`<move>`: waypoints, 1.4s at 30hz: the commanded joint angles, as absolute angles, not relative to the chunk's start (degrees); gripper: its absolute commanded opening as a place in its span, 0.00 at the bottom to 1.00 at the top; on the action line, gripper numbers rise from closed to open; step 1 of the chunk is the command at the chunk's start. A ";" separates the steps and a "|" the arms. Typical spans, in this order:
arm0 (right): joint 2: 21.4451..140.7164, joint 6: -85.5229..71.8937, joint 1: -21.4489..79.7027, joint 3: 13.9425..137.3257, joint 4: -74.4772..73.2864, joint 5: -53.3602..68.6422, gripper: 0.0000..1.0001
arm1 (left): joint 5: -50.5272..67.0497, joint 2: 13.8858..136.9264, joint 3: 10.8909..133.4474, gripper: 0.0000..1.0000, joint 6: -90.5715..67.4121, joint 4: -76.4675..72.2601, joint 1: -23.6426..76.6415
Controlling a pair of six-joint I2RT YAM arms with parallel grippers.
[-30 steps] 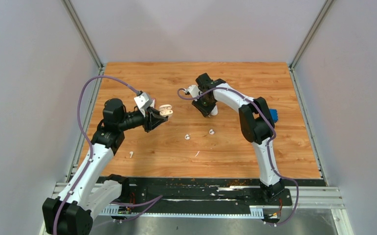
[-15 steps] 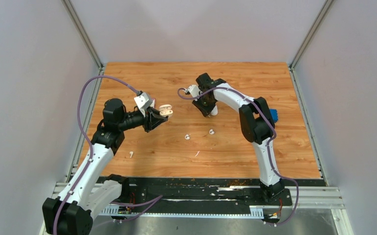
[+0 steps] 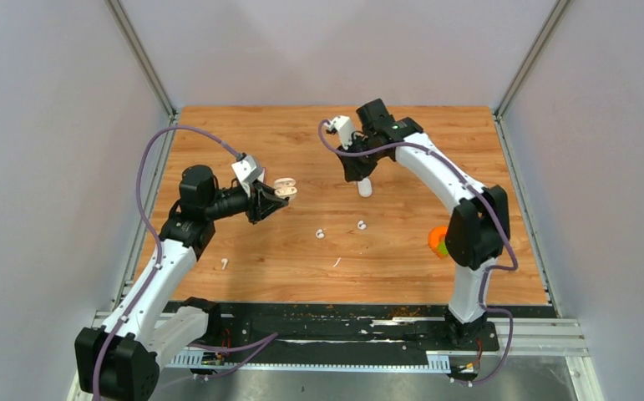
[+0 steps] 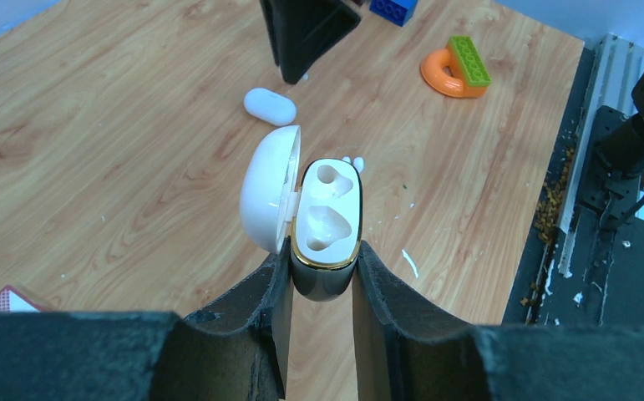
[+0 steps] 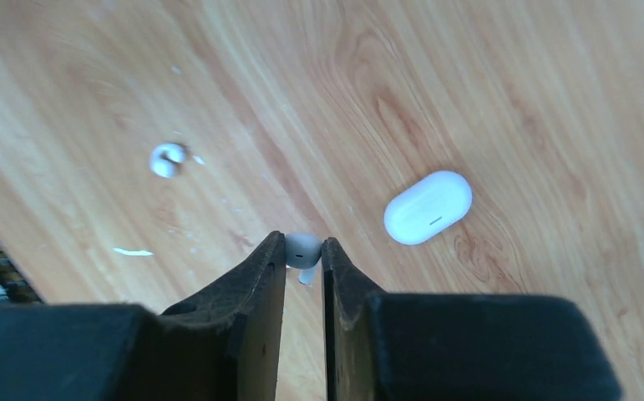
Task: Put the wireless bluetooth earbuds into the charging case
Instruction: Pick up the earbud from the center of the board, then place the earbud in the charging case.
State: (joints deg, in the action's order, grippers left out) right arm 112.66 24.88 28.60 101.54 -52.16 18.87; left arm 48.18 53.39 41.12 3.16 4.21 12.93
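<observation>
Low in the top view, loose earbuds point(image 3: 320, 234) are lying on the desk point(image 3: 402, 276). Left of centre, the left fingers point(image 4: 260, 301) are clamping the open charging case point(image 4: 327, 221) — both sockets empty. Farther up, the right fingers point(image 5: 260, 284), now narrowed, are lifting off the desk, pinching one earbud point(image 5: 303, 249) — pickup looking done, carry coming next.

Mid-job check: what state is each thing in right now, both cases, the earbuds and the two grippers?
Charging case: lid open, both wells empty.
Left gripper: shut on the charging case.
Right gripper: shut on one earbud.
Held earbud: pinched between the fingertips.
Loose earbuds: lying on the table, not in the case.
Second case: closed, lying on the table.
</observation>
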 commanded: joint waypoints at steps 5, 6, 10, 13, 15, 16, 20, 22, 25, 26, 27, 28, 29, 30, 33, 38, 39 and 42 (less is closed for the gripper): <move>96.24 17.81 26.02 103.07 -47.95 36.91 0.00 | 52.45 56.69 44.74 0.00 -2.53 -4.62 12.57; 94.38 16.18 26.02 102.60 -45.38 39.70 0.01 | 52.98 57.20 44.74 0.00 -3.73 -6.26 12.57; 88.55 5.18 26.67 98.50 -30.21 45.73 0.02 | 54.23 58.78 44.46 0.00 -9.08 -13.08 12.66; 87.31 0.58 28.81 98.27 -21.34 45.74 0.02 | 54.66 59.57 44.72 0.00 -12.14 -16.78 12.78; 86.96 -2.49 30.47 98.25 -16.00 44.44 0.02 | 54.84 59.79 45.30 0.00 -13.39 -17.67 13.11; 86.91 -3.87 31.19 98.17 -13.24 43.74 0.03 | 54.78 59.78 45.87 0.00 -13.74 -17.89 13.36; 87.01 -6.35 34.15 98.27 -5.70 41.44 0.03 | 53.73 59.82 48.32 0.00 -15.66 -18.52 13.79; 87.06 -6.58 35.55 98.13 -3.13 40.18 0.03 | 53.08 59.77 49.48 0.00 -16.85 -19.08 13.80; 87.80 -6.42 37.44 98.54 -1.67 39.66 0.03 | 52.34 59.81 51.26 0.00 -17.85 -19.59 13.80; 88.07 -6.46 37.91 98.72 -1.45 39.56 0.03 | 52.10 59.72 51.58 0.00 -18.04 -19.72 13.80; 88.25 -6.53 38.40 98.73 -1.13 39.57 0.03 | 51.91 59.70 51.85 0.00 -18.22 -19.86 13.81; 88.39 -6.61 38.85 98.74 -0.90 39.50 0.04 | 51.77 59.71 52.04 0.00 -18.52 -20.09 13.80; 88.61 -6.62 39.19 98.72 -0.84 39.48 0.04 | 51.58 59.74 52.22 0.00 -18.90 -20.46 13.80; 88.82 -6.63 39.48 98.68 -0.85 39.41 0.04 | 51.43 59.75 52.40 0.00 -19.39 -20.78 13.80; 89.27 -6.88 40.17 98.20 -0.52 39.03 0.04 | 51.24 59.82 52.85 0.00 -20.27 -21.41 13.80; 89.91 -6.20 40.95 98.00 -0.44 38.49 0.04 | 50.82 59.61 53.21 0.00 -21.03 -21.71 13.80; 90.07 -6.05 41.12 97.82 -0.47 38.21 0.04 | 50.68 59.67 53.40 0.00 -21.20 -21.71 13.80; 90.15 -5.58 41.68 96.99 -0.51 37.20 0.04 | 50.45 59.76 54.06 0.00 -21.56 -21.83 13.80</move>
State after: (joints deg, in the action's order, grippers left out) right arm 89.97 -5.78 40.75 97.86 -3.20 38.81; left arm 51.13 60.03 50.46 -20.10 -19.16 13.54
